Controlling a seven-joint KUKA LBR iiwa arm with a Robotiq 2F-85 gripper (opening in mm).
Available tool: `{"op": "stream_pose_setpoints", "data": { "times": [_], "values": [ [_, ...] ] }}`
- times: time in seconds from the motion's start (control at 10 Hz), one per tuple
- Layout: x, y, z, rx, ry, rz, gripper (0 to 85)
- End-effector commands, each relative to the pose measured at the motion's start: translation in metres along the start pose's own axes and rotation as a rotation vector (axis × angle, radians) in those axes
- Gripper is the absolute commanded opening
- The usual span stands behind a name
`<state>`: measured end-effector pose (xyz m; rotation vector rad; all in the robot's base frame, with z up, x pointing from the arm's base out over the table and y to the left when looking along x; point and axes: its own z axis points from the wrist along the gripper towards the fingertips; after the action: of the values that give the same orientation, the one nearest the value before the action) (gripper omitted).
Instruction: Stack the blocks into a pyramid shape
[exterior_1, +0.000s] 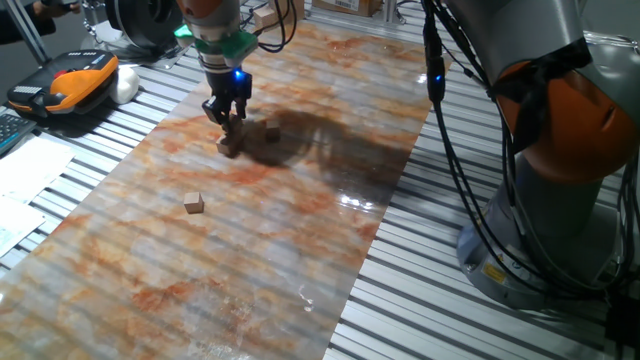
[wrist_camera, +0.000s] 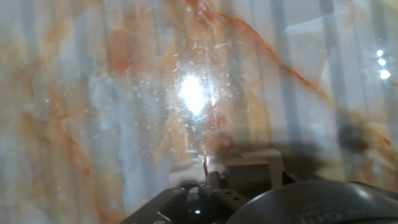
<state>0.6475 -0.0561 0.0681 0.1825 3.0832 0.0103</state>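
Blocks (exterior_1: 230, 144) form a small cluster directly under our gripper (exterior_1: 226, 114), which hangs just above it, or perhaps touches its top; we cannot tell which. From the fixed view we also cannot tell whether the fingers are wide, narrow, or holding a cube, because they are dark and small against the cluster. The hand view is blurred and shows only part of the hand and something pale and block-like (wrist_camera: 249, 169) close below it.

We judge that the main risk is a push: if we come down a little off centre, one finger may strike the cluster and scatter the cubes. A release made too high or tilted could let a cube roll off its neighbours.

Just beside the gripper, toward the arm's base, one single block (exterior_1: 272, 132) lies alone. Well apart from the gripper, toward the camera, another loose block (exterior_1: 194, 203) waits.

All of them rest on a glossy marble-patterned sheet (exterior_1: 300, 230), whose glare may hide edges and which looks slippery to us. Beyond it we see the slatted metal table (exterior_1: 420, 300), and to the left of the gripper an orange and black device (exterior_1: 75, 82).
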Motion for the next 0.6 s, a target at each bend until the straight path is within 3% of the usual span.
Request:
{"op": "stream_pose_setpoints", "data": {
  "times": [0.0,0.2,0.4,0.5],
  "values": [
    [0.001,0.000,-0.005,-0.002,0.000,0.008,51.0],
    [0.003,0.002,-0.018,-0.011,0.003,0.014,51.0],
    [0.003,0.007,-0.030,-0.033,0.026,0.010,51.0],
    [0.003,0.012,-0.039,-0.047,0.043,0.017,34.0]
  ]
}}
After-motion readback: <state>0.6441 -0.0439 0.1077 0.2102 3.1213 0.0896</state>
